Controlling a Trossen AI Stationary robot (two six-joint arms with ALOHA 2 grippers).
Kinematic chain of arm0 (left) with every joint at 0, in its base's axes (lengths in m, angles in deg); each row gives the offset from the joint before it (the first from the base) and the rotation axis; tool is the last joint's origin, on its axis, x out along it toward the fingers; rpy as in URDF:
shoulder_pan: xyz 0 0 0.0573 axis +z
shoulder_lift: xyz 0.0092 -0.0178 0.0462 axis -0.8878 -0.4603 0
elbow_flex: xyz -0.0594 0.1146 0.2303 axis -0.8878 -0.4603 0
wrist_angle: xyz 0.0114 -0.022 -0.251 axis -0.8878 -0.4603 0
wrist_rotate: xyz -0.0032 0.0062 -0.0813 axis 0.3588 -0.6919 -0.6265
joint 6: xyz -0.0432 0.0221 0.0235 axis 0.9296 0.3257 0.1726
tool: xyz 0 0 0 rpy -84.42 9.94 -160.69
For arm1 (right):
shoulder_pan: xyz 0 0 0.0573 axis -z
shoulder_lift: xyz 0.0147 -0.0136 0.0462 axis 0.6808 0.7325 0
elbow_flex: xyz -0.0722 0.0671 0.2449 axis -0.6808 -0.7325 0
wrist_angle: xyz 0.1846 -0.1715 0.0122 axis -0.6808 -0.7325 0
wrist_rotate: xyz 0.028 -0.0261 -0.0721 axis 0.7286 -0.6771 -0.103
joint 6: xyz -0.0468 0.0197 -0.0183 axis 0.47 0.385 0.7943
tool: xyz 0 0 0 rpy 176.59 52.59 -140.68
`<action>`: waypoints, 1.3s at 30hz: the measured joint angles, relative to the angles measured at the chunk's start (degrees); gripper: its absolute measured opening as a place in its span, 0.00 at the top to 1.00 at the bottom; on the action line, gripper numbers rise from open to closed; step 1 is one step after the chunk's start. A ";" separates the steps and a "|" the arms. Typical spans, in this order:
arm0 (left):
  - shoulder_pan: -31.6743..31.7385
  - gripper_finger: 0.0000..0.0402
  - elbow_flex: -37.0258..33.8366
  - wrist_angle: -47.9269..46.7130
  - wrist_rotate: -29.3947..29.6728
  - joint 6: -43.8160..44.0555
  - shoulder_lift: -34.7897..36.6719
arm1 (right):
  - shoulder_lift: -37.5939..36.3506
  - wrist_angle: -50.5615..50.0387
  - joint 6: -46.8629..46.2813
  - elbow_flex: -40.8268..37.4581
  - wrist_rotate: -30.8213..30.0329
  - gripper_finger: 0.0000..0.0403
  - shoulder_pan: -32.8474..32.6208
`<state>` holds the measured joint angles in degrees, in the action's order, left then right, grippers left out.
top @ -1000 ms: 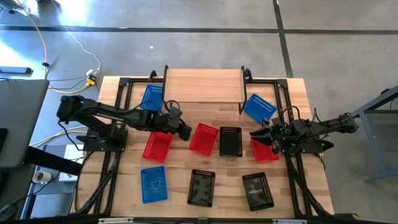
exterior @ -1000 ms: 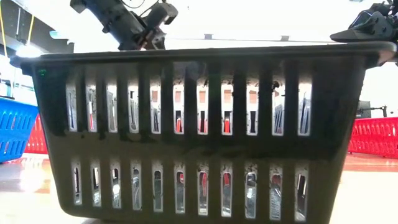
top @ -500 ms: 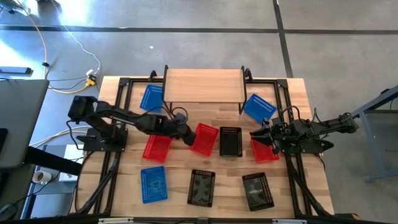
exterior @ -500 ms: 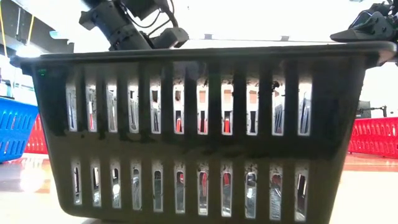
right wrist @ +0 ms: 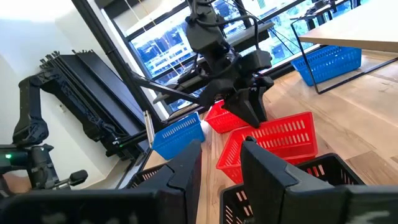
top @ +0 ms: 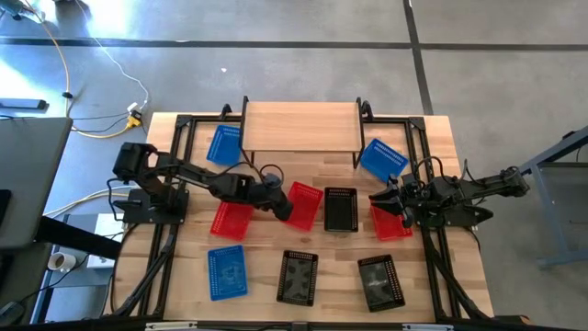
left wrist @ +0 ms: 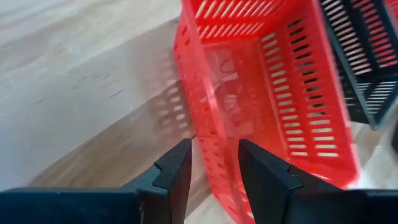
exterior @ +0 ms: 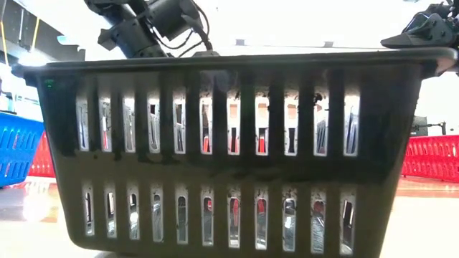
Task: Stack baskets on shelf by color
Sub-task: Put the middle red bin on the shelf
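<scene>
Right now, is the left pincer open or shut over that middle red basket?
Open. The left pincer shows a clear gap between its fingers, straddling the near wall of the red basket, not yet closed on it.

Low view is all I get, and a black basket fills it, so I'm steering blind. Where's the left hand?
Observer: The left hand is at the middle red basket, open, with one basket wall between its fingers.
Operator: And the right hand?
Observer: The right hand waits, open, over the right red basket.
Operator: Anything on the shelf?
Observer: The shelf holds no baskets.
</scene>
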<state>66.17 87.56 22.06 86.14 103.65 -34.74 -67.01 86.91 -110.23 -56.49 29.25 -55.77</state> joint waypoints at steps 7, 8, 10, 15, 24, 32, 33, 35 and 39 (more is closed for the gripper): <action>-0.11 0.70 0.01 0.10 -0.97 1.46 -2.11 | 0.01 -0.01 0.01 0.00 -0.01 0.76 -0.01; -0.13 0.71 0.01 0.15 -0.97 1.47 -2.17 | 0.01 0.01 -0.01 -0.01 0.01 0.76 -0.01; -0.20 0.74 0.01 0.12 -0.99 1.49 -2.18 | 0.01 0.01 0.00 0.00 -0.01 0.76 0.00; -0.24 0.86 0.01 1.86 -0.95 1.51 -2.18 | 0.00 0.01 0.02 -0.02 0.00 0.76 0.01; -0.26 0.98 0.01 3.35 -0.51 2.97 -2.18 | 0.01 0.01 -0.01 0.00 0.00 0.76 0.00; -0.26 0.99 -0.01 3.42 -0.31 3.63 -1.42 | 0.01 0.00 0.00 0.00 -0.01 0.76 -0.01; -0.26 0.99 -0.01 3.44 0.07 3.63 -1.12 | 0.01 0.01 0.01 0.00 -0.01 0.76 -0.01; -0.28 0.99 -0.01 3.31 1.02 3.57 -0.41 | 0.01 -0.01 0.02 -0.02 0.01 0.76 0.00; -0.28 0.99 -0.01 3.01 2.07 3.43 1.05 | 0.01 0.01 0.02 0.00 0.01 0.76 -0.01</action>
<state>65.88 87.54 25.07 88.21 107.08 -33.70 -67.00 86.92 -110.22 -56.49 29.26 -55.78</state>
